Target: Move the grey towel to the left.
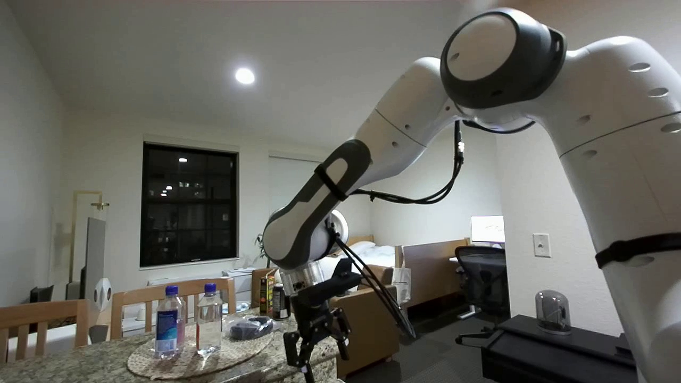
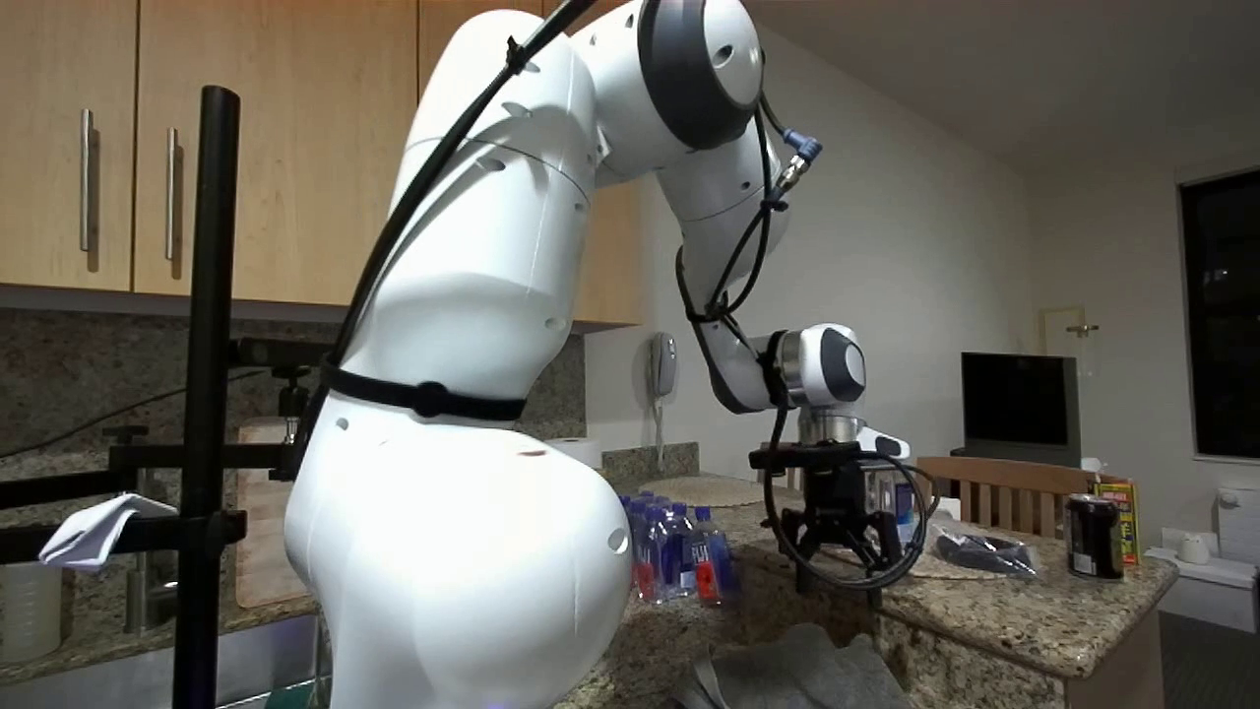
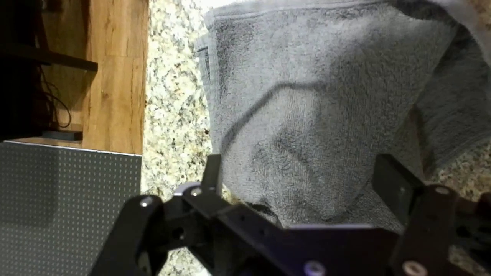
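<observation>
The grey towel (image 3: 307,96) lies crumpled and folded on the granite counter in the wrist view. It also shows at the bottom of an exterior view (image 2: 797,677), partly cut off by the frame edge; it is out of view in the remaining exterior view. My gripper (image 3: 299,172) is open, with its fingers wide apart and nothing between them. It points down above the towel, with one finger near the towel's left edge and one over its right part. The gripper also shows in both exterior views (image 1: 317,348) (image 2: 840,581), apart from the towel.
Several water bottles (image 2: 677,553) stand on the lower counter beside the arm. A raised granite counter (image 2: 1043,630) holds two bottles (image 1: 208,327), a bagged dark item (image 1: 250,327) and a black can (image 2: 1093,537). The counter edge drops to the floor (image 3: 115,88) at left in the wrist view.
</observation>
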